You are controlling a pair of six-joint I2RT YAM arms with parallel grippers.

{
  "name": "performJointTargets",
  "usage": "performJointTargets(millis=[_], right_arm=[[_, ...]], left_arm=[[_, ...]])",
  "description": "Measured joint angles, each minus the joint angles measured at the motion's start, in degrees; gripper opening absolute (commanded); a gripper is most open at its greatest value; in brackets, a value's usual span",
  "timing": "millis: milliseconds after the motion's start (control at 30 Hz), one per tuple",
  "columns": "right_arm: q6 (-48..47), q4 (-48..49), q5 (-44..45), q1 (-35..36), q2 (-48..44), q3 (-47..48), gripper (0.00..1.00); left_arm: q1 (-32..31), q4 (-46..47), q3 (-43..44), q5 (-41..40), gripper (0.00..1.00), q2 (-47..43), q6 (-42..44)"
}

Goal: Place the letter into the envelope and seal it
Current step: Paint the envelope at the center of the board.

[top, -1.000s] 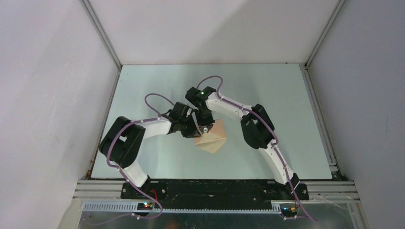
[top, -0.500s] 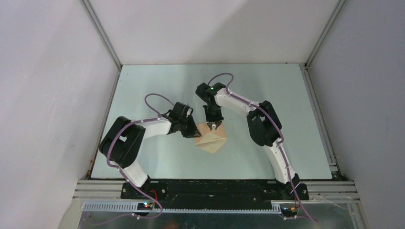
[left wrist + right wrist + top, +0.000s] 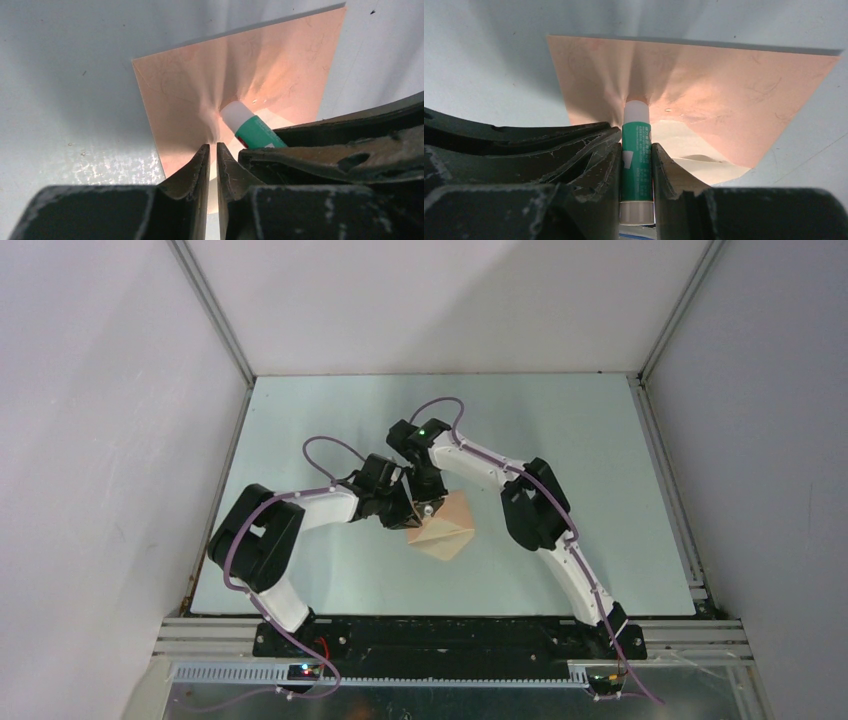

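The right claw (image 3: 635,142) is gripping a green-and-white glue stick (image 3: 636,172) between its fingers, with the white tip pointing away from the wrist. The left claw (image 3: 212,148) is resting its closed fingertips on the envelope (image 3: 729,85) — its fingers are sitting almost together, with nothing between them. Just beyond both claws, the stick's tip is touching the tan paper, and shadows are radiating from the contact point. A paler cream patch is showing on the envelope, nearer the right claw. The envelope is lying near the middle of the counter (image 3: 620,440), between the two arms, with its left part under the left claw's tips. The letter is not showing as a separate sheet — it is probably inside already, though this cannot be confirmed. The step in hand appears to be gluing, the start of sealing. The next move is calling for a light, even stroke along the paper's edge, with the left claw opening, then folding the envelope shut and pressing.
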Motion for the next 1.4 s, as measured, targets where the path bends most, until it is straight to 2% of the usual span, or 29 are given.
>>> performJointTargets(millis=[600,833,1100,1400], right_arm=[[-0.2,-1.9,-1.9,-4.9,-1.5,-3.3,0.00],[-1.4,-5.5,0.2,-3.7,0.8,1.1,0.00],[-1.9,-5.9,0.4,-3.1,1.0,1.0,0.00],[-2.0,-6.1,0.2,-2.6,1.3,1.7,0.00]], left_arm=[[0.1,0.2,-0.1,0.1,0.16,0.0,0.0],[0.0,-0.1,-0.6,-0.1,0.17,-0.9,0.0],[0.7,-5.1,-2.5,-2.0,0.17,-6.0,0.1],[1.4,-2.3,-2.5,0.3,0.17,-2.7,-0.2]])
